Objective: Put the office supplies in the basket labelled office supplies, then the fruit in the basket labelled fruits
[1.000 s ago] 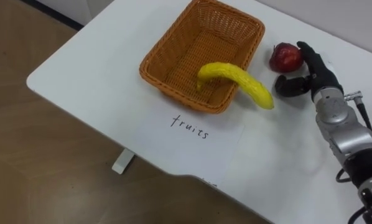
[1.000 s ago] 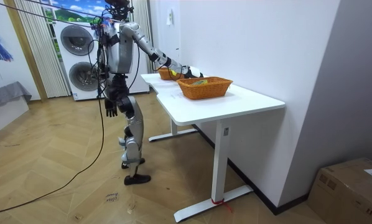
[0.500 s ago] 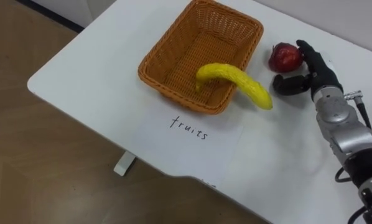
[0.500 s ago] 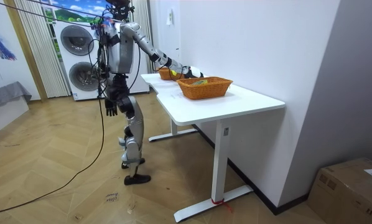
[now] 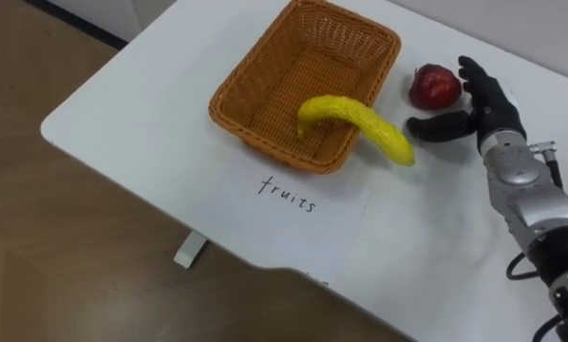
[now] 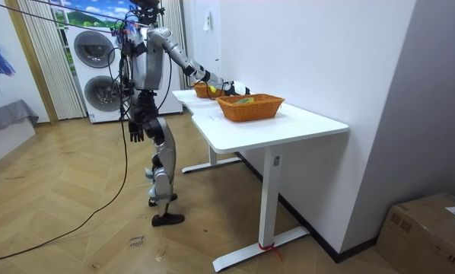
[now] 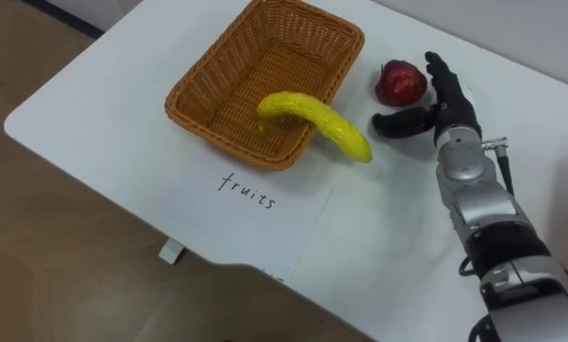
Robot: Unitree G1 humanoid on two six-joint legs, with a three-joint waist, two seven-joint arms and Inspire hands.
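An orange wicker basket (image 5: 303, 71) stands on the white table (image 5: 151, 104). A yellow banana (image 5: 355, 123) lies across the basket's near right rim, one end inside and the other sticking out over the table. A red apple (image 5: 433, 85) sits on the table just right of the basket. My right hand (image 5: 483, 104) is open beside the apple, its fingers straight along the apple's right side and its thumb stretched out below it, pointing at the banana's tip. In the room view my left hand (image 6: 136, 131) hangs by my hip.
A white sheet with handwriting (image 5: 289, 199) lies in front of the basket near the table's front edge. In the room view a second wicker basket (image 6: 250, 106) with things in it stands further along the table. I stand at the table's long front side.
My right hand's thumb has straightened and reached further left, under the apple. Apple, banana and basket have stayed where they were.
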